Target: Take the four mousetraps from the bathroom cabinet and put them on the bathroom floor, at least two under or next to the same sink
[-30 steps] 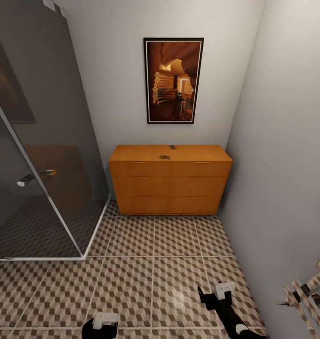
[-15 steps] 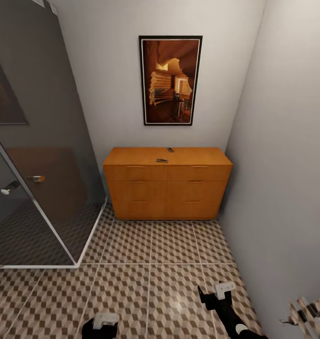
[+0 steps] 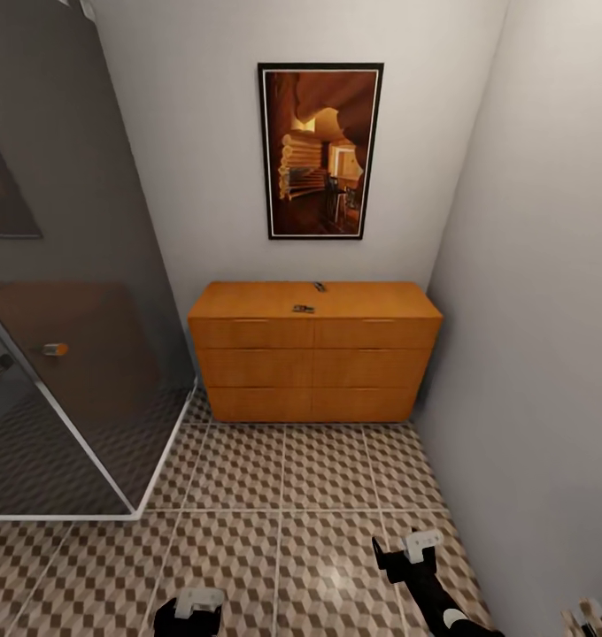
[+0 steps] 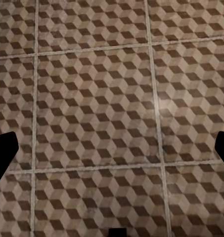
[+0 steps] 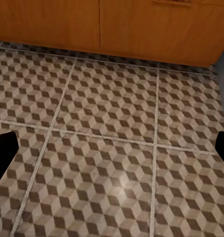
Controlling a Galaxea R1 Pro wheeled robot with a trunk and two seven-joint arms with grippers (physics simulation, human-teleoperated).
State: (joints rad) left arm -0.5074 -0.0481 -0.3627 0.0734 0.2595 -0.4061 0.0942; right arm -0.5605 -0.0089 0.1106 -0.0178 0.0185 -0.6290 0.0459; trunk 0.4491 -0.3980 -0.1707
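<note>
The orange-brown cabinet (image 3: 314, 363) stands against the far wall, its drawers shut. Two small dark mousetraps lie on its flat top: one near the front edge (image 3: 303, 309), another further back (image 3: 320, 286). The cube-patterned bathroom floor (image 3: 283, 495) stretches between me and the cabinet. My left gripper (image 3: 197, 603) and right gripper (image 3: 405, 550) hang low over the tiles, far short of the cabinet. In the left wrist view the left gripper (image 4: 112, 158) is open over bare tiles. The right gripper (image 5: 112, 158) is open too, with the cabinet's base (image 5: 141, 24) ahead of it.
A dark smoked-glass shower enclosure (image 3: 62, 336) takes up the left side, its white base rail (image 3: 62, 515) on the floor. A grey wall (image 3: 549, 310) closes the right. A framed picture (image 3: 320, 150) hangs above the cabinet. A pale rack's tip (image 3: 589, 617) sits at bottom right.
The whole view has shifted: the cabinet sits lower and slightly larger, and the shower and the rack at right have slid toward the frame edges. Both arms hold their pose.
</note>
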